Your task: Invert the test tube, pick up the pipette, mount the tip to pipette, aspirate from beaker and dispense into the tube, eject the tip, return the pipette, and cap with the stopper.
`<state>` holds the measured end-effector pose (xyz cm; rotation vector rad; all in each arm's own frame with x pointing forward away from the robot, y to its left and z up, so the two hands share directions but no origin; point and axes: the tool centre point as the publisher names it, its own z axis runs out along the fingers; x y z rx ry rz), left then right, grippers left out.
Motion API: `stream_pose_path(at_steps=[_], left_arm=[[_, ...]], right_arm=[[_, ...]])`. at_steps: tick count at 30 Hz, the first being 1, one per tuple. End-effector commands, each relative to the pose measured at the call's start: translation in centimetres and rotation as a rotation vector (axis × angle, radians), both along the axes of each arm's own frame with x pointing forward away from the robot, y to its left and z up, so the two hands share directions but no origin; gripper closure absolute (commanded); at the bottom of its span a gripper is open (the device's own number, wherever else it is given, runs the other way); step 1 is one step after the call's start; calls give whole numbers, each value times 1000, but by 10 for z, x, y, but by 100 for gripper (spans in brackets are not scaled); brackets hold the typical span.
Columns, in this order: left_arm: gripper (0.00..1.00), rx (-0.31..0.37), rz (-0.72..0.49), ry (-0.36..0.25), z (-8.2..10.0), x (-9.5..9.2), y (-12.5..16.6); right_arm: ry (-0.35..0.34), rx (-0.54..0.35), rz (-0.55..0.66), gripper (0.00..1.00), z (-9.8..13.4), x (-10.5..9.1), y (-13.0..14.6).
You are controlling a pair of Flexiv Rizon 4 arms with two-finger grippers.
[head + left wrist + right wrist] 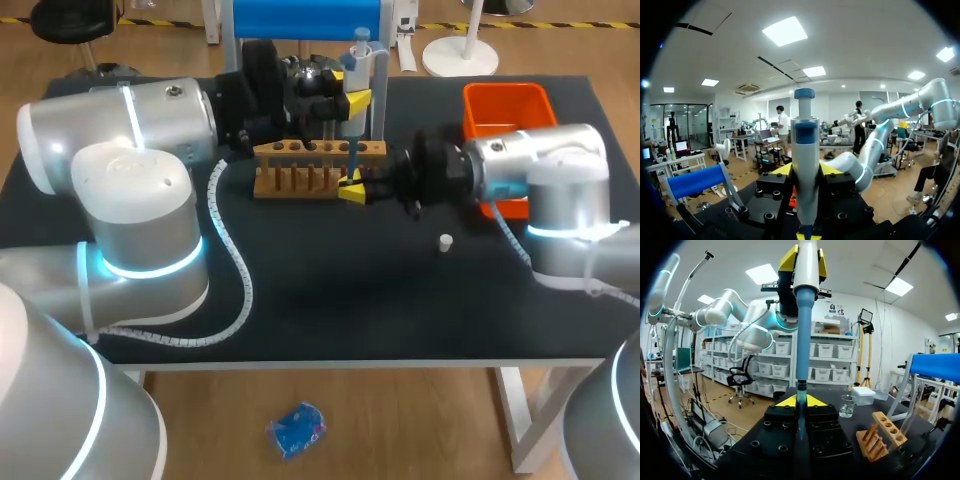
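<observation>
Mounting the tip, by the look of it: the left gripper (353, 92) is clamped on the pipette (804, 150) and holds it upright, so its blue lower end points straight down into the tip (350, 174). The right gripper (800, 401) pinches that tip just in front of the rack (300, 168), toward the desk's back edge, likely to steady it for mounting. The stopper (446, 241) waits right of the middle; the bin (505, 100) sits at the back right corner.
</observation>
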<state>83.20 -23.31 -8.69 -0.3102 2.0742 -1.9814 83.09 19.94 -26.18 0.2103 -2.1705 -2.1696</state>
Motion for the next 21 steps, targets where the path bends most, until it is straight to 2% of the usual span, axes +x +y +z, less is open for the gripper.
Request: stream_pose_path(at_steps=[1, 12, 21], left_arm=[[100, -1, 4, 1, -11, 0, -1], [100, -1, 4, 1, -11, 0, -1], [100, -1, 4, 1, -11, 0, -1]], right_arm=[[11, 5, -53, 100, 13, -8, 0], [41, -9, -149, 100, 15, -8, -5], [40, -4, -180, 100, 16, -13, -4]])
